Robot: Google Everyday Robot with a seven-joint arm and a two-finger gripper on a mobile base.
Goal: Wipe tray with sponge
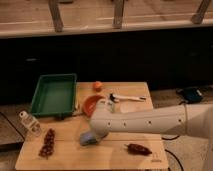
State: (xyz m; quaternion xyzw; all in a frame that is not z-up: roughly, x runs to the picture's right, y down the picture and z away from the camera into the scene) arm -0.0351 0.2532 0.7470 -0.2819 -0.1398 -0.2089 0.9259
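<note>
The green tray (54,95) sits at the back left of the wooden table. The blue-grey sponge (88,139) lies on the table in front of the tray, toward the middle. My white arm reaches in from the right. My gripper (94,132) is at the arm's left end, right over the sponge and partly covering it. The arm's bulk hides the gripper's tip.
An orange bowl (92,103) stands just right of the tray, with an orange fruit (97,85) behind it. A white utensil (125,97) lies at the back right. There is a dark red chilli (138,148) at the front right, a brown cluster (48,143) at the front left and a small bottle (30,122) at the left edge.
</note>
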